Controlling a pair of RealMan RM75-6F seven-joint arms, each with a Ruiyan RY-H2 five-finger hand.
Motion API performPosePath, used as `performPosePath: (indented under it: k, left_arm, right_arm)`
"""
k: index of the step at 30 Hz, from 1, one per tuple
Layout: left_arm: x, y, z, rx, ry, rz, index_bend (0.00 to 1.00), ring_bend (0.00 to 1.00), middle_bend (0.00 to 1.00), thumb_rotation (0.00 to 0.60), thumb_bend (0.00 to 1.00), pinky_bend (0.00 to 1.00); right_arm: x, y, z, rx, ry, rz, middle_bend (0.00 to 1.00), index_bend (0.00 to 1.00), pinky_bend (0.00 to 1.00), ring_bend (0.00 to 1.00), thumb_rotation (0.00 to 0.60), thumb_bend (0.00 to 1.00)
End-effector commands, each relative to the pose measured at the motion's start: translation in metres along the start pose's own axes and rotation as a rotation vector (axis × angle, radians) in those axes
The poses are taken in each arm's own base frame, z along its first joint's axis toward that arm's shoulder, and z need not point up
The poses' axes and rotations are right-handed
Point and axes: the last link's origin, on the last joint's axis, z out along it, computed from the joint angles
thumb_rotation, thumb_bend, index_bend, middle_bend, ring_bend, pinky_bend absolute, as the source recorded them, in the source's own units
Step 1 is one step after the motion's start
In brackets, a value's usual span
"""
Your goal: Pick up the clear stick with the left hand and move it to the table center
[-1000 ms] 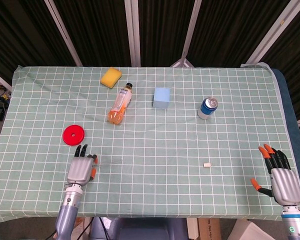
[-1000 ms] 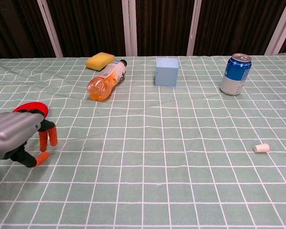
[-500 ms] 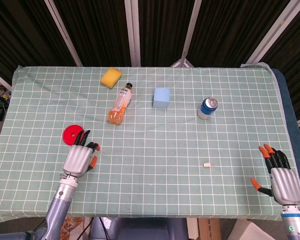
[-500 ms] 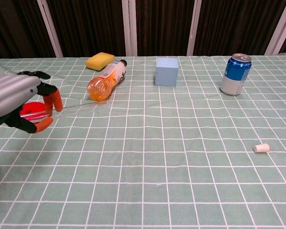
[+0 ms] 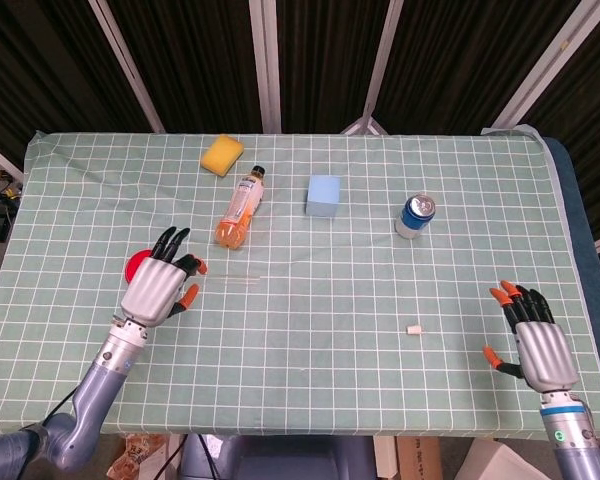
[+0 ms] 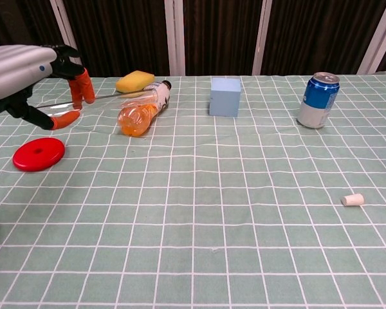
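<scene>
1. The left hand (image 6: 35,80) has risen from the desk (image 5: 380,300) over the last second and now hangs clear above the cloth, pinching the clear stick (image 6: 112,96) between thumb and fingertips.
2. The stick was lying near the red disc (image 6: 38,154) a second ago; now it is airborne, sticking out rightward from the hand toward the orange bottle (image 6: 143,108). It is faint in the head view, so its far end is only probably short of the bottle.
3. My reading: the pickup is done and the carry to the desk centre, right of the bottle, remains.
4. The right hand (image 5: 535,340) has shifted slightly, fingers spread, holding nothing, at the desk's near right edge.
</scene>
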Motion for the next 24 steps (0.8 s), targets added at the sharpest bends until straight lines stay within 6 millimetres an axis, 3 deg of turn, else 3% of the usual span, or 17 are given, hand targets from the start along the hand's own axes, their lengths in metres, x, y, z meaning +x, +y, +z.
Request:
performPosePath:
  k: [1, 12, 24]
  left_arm:
    - [0.006, -0.004, 0.008, -0.021, 0.015, -0.007, 0.48, 0.06, 0.51, 0.600, 0.71, 0.00]
    - [0.021, -0.019, 0.021, -0.034, 0.061, -0.052, 0.48, 0.06, 0.51, 0.600, 0.71, 0.00]
    - [0.027, -0.027, 0.022, -0.052, 0.071, -0.067, 0.48, 0.06, 0.51, 0.600, 0.71, 0.00]
  right_arm:
    - [-0.011, -0.016, 0.014, 0.017, -0.030, 0.003, 0.10, 0.19, 0.00, 0.00, 0.600, 0.30]
    - [-0.048, -0.058, 0.046, 0.038, -0.110, -0.009, 0.15, 0.33, 0.00, 0.00, 0.600, 0.30]
    - [-0.076, -0.069, 0.066, 0.047, -0.149, -0.089, 0.17, 0.45, 0.00, 0.00, 0.600, 0.30]
